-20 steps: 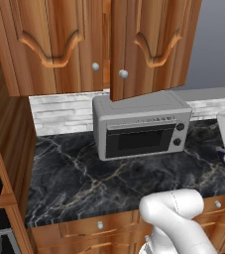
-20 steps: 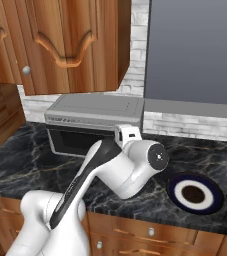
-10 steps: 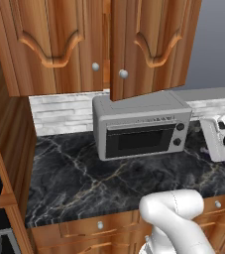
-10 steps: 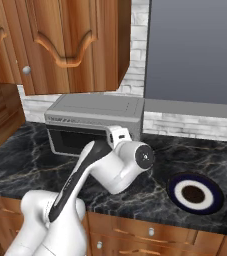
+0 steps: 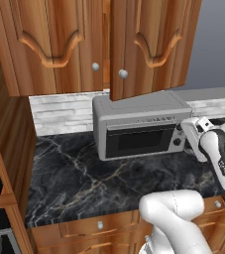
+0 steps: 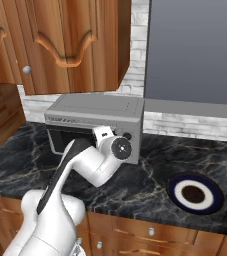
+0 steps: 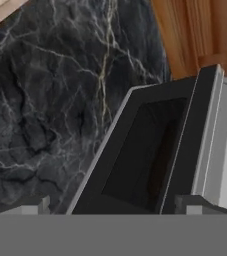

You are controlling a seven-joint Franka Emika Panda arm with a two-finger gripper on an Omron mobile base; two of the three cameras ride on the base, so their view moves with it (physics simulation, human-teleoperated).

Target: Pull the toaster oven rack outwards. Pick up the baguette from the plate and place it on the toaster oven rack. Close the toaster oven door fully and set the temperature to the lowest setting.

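The toaster oven [image 5: 139,130] stands on the dark marble counter against the back wall, and the right base view shows the toaster oven [image 6: 96,114] behind my arm. Its door [image 5: 134,141] is up and shut, with the black knobs [image 5: 177,135] to the right of it. The rack is hidden behind the door. My gripper [image 5: 189,130] hovers just off the oven's front right corner, by the knobs. From the hand, the open gripper [image 7: 114,207] looks onto the door's dark window [image 7: 145,150]; nothing is between the fingertips [image 7: 31,205]. The plate [image 6: 194,193] lies on the counter to the right. The baguette is out of view.
Wooden wall cabinets [image 5: 99,44] hang just above the oven, one door ajar over its top. A stretch of black marble counter [image 5: 79,183] lies left of and in front of the oven. Wooden shelving [image 5: 0,163] closes off the left side.
My arm has swung left toward the oven, bringing the hand from the right edge of the left base view to the oven's knob side. The jaws stayed open.
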